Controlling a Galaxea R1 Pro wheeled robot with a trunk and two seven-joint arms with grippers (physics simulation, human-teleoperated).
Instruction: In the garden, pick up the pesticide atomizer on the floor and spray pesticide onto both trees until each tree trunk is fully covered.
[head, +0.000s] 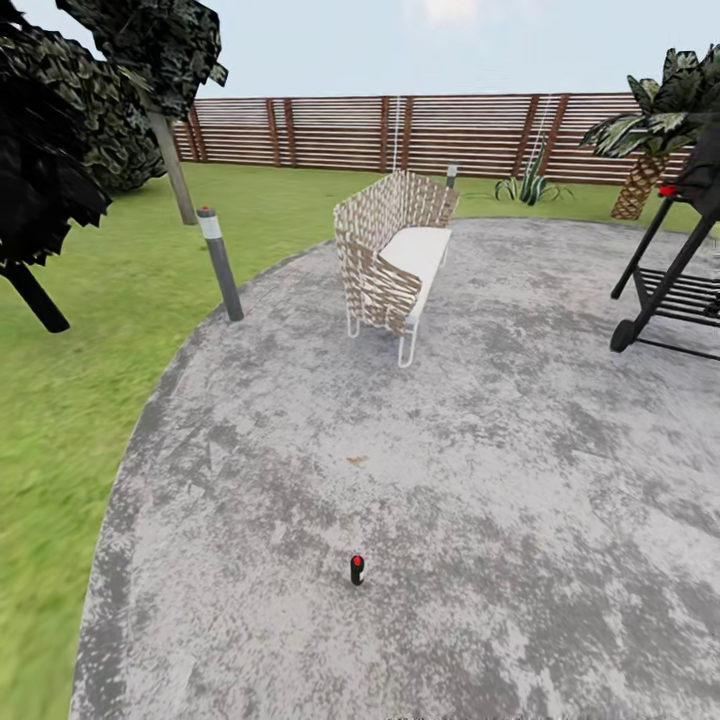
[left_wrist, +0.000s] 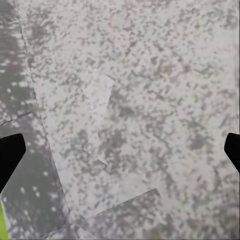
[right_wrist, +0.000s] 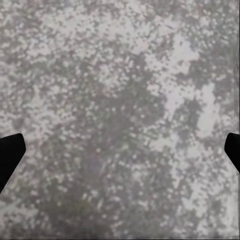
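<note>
Straight ahead of the robot, low in the head view and close to its middle line, the spray bottle (head: 357, 569) stood on the grey stone paving (head: 480, 480), a small dark thing with a red spot at its top. It looked upright, its long axis vertical, though it was too small to tell which way the nozzle pointed. Because it sat so near the centre, neither arm was clearly the nearer one; my judgement was that either could take it once the base had rolled closer and the trunk had bent down, since the bottle was well apart from the robot. In the left wrist view the left gripper (left_wrist: 120, 150) had its dark fingertips (left_wrist: 10, 152) at opposite edges of the picture, spread wide with nothing between them but speckled stone. The right gripper (right_wrist: 120, 152) was the same, its fingertips (right_wrist: 10, 150) far apart over bare paving. The paving looked flat, hard and mottled, so the bottle would probably stand steady but could tip if nudged from the side. Around it the ground was free of clutter. A woven bench (head: 392, 262) with a white cushion stood farther off, a grey post (head: 220, 264) with a red top rose at the edge of the lawn (head: 70, 400), and a black frame (head: 670, 290) stood off to the right. A slim leaning tree trunk (head: 174, 168) rose from the grass beyond the post, before the slatted wooden fence (head: 450, 135).
</note>
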